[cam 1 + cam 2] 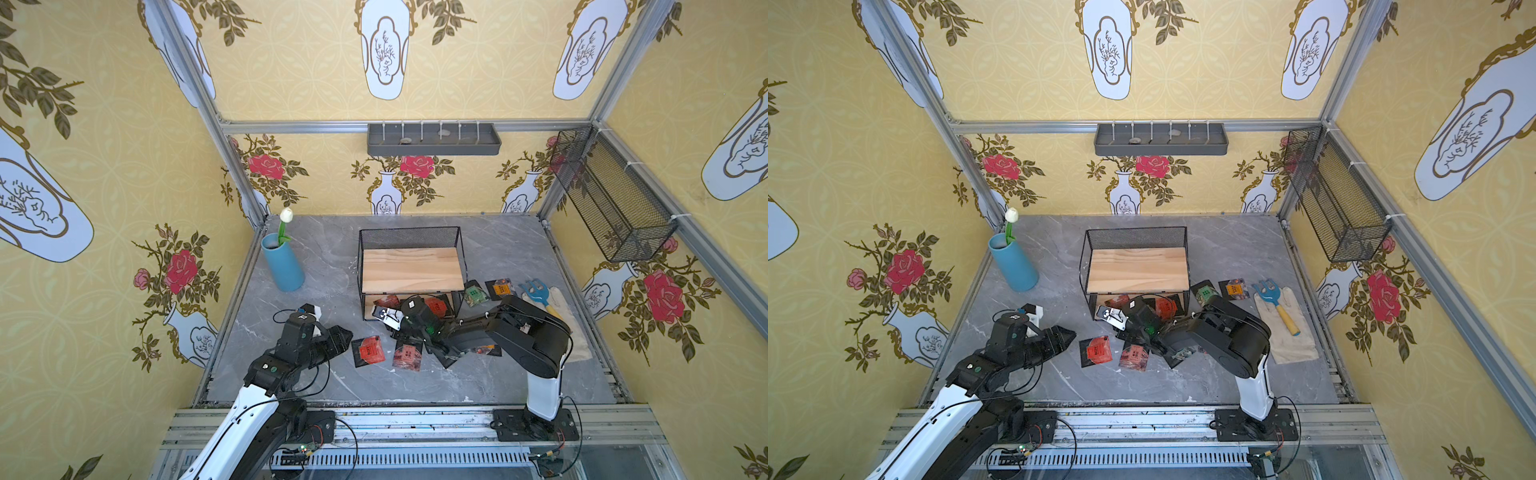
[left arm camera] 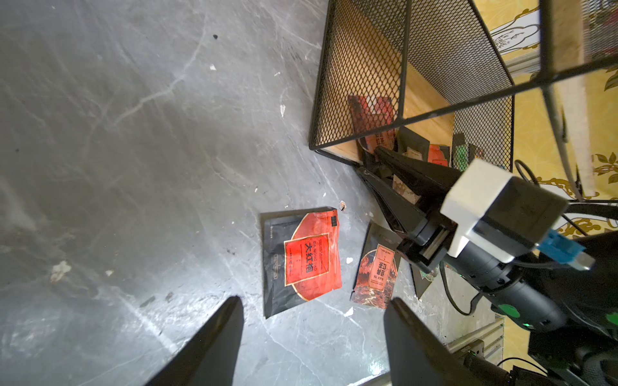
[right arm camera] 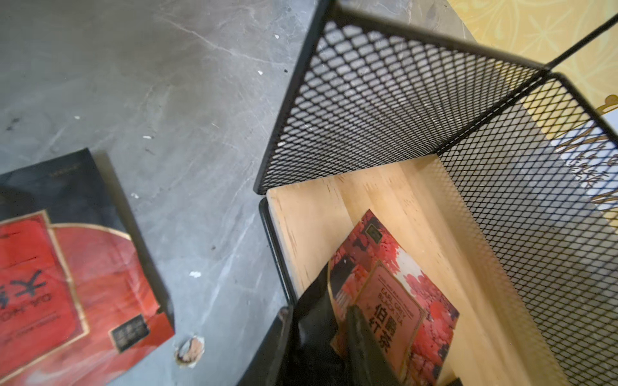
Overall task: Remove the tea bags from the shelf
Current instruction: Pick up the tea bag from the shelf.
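The shelf (image 1: 411,270) (image 1: 1138,270) stands mid-table, its top board bare. Tea bags (image 1: 438,306) lie on its lower board. Others lie on the table: two red ones (image 1: 370,350) (image 2: 304,260) (image 1: 407,356) in front, a green one (image 1: 475,293) and an orange one (image 1: 501,287) to the right. My right gripper (image 3: 337,294) (image 2: 371,160) reaches into the lower tier and is closing on the edge of a pink-red tea bag (image 3: 394,294). To the left of the red bags my left gripper (image 2: 314,300) (image 1: 347,334) hovers open, holding nothing.
A blue vase with a white tulip (image 1: 284,264) stands at the back left. A blue hand rake (image 1: 540,297) lies on a beige cloth (image 1: 573,328) at the right. A grey wall tray (image 1: 434,141) and a black mesh wall basket (image 1: 611,195) hang above.
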You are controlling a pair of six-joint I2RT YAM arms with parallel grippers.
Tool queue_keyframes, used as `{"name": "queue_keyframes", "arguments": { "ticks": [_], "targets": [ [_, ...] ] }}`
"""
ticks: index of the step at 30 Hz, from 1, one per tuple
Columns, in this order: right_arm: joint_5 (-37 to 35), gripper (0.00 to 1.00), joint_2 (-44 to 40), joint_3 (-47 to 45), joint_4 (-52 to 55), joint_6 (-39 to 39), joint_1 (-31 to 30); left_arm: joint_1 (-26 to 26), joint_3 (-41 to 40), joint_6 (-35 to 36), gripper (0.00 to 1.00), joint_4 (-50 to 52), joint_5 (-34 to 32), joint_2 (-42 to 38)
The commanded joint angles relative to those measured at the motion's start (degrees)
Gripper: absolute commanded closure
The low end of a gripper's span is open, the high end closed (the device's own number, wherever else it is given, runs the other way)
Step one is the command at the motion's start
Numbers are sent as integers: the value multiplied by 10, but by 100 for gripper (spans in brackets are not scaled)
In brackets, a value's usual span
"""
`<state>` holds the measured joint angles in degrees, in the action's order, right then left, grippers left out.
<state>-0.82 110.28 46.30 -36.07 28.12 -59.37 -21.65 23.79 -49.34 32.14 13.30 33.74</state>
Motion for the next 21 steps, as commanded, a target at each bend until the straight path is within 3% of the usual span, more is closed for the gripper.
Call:
{"name": "queue_keyframes", "arguments": {
  "ticks": [1, 17, 21],
  "targets": [
    [-1, 76, -7, 4, 10, -3, -3, 1, -2, 6, 25, -1, 0, 0],
    [-14, 97, -24, 0, 7, 8, -13, 2, 0, 2, 25, 0, 0, 0],
    [-21, 98, -27, -6, -8, 18, -19, 2, 0, -1, 25, 2, 0, -2]
  ]
}}
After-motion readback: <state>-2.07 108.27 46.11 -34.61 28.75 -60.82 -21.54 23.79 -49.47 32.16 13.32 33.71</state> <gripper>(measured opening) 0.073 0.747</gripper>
